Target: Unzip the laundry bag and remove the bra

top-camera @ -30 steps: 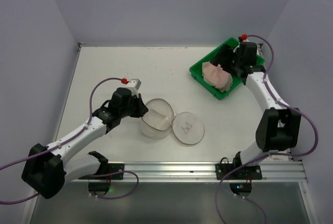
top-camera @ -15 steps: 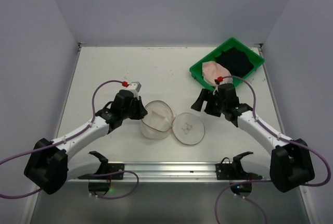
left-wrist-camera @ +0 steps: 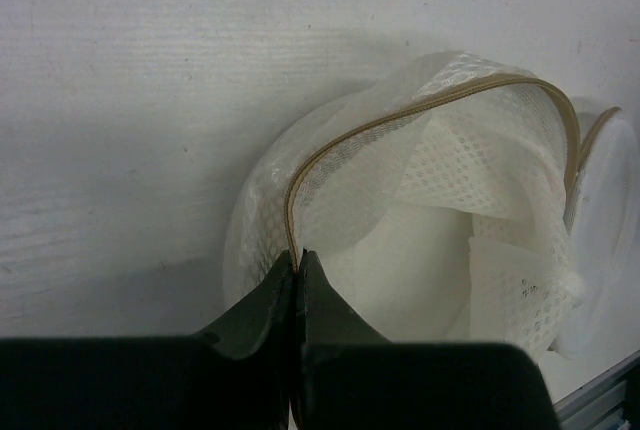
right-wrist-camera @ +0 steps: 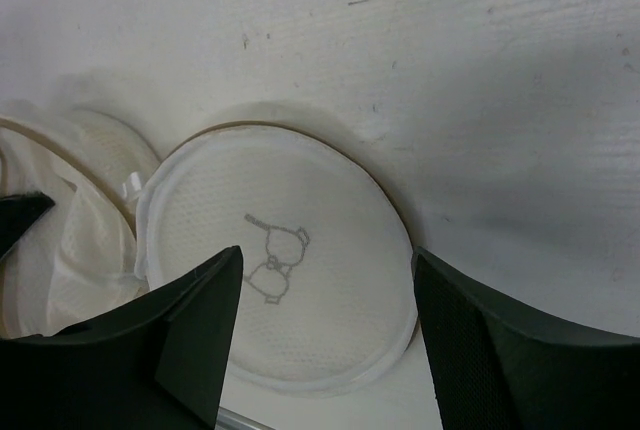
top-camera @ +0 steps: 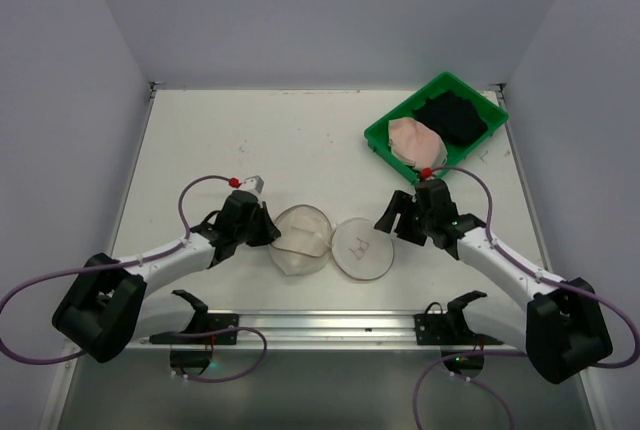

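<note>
My left end effector (left-wrist-camera: 297, 255) is pressed together on the tan zipper rim of the laundry bag (left-wrist-camera: 430, 210), pinching it at the side of the mouth nearest me, so the mesh body stands open towards the right. My right end effector (right-wrist-camera: 327, 255) is spread wide with nothing between its fingers, hanging just above the bag's round face (right-wrist-camera: 310, 210), the one with the small bra drawing, which lies flat on the table (top-camera: 250, 130). From the overhead view, body and face sit side by side, touching, close to the middle of the near edge; the line through them runs along that edge, with the left arm at one end and the right arm at the other. I see only white mesh inside the mouth. A pale pink garment (top-camera: 412, 138), which I take to be the bra, lies in the green tray (top-camera: 372, 136) at the far right corner, well apart from the bag and on the right arm's side.
</note>
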Robot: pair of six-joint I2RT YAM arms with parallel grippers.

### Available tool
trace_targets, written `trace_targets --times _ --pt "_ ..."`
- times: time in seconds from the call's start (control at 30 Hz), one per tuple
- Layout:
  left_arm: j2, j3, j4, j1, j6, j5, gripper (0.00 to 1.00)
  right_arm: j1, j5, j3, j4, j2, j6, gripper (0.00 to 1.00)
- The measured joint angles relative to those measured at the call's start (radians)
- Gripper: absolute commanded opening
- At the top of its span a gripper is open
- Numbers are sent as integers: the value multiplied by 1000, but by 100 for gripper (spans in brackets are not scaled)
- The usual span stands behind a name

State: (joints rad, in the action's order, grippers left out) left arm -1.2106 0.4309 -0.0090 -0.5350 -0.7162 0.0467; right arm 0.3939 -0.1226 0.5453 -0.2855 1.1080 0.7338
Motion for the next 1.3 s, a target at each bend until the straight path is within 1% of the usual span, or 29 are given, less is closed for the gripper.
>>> trace_targets --times 0.17,0.43,0.6,0.63,0.67,0.73,0.77,0.83,0.87,0.9,0.97,1.1,1.3 --pt "-3 -4 21 1 -41 -10 0 14 0 -21 -14 20 6 68" --pt "21 -20 41 3 -112 -18 0 21 -1 -20 -50 90 5 70" --pt "40 -31 51 3 -135 -18 0 39 -39 14 -23 172 -3 64" --pt "40 -31 52 3 -137 -18 0 43 -48 24 -21 186 -5 61" --pt "40 -31 52 3 -137 -18 0 50 -54 36 -21 207 -10 54" --pt "39 -31 53 3 -137 -18 0 60 -60 55 -18 241 -19 43" --pt "39 -31 53 3 -137 -18 0 63 -64 58 -18 249 -23 32" --pt "35 -31 53 4 -137 -18 0 65 -59 59 -28 254 -33 18" --pt "33 -31 53 4 -136 -18 0 66 -51 59 -37 253 -36 5" --pt "32 -31 53 4 -135 -18 0 66 -44 59 -44 250 -40 0" --pt "31 -32 54 4 -133 -18 0 66 -17 59 -63 235 -39 0" --pt "31 -45 66 5 -129 -18 0 69 57 79 -142 146 -49 0" --pt "8 -50 83 5 -129 -14 0 71 160 230 -269 -18 -83 0"
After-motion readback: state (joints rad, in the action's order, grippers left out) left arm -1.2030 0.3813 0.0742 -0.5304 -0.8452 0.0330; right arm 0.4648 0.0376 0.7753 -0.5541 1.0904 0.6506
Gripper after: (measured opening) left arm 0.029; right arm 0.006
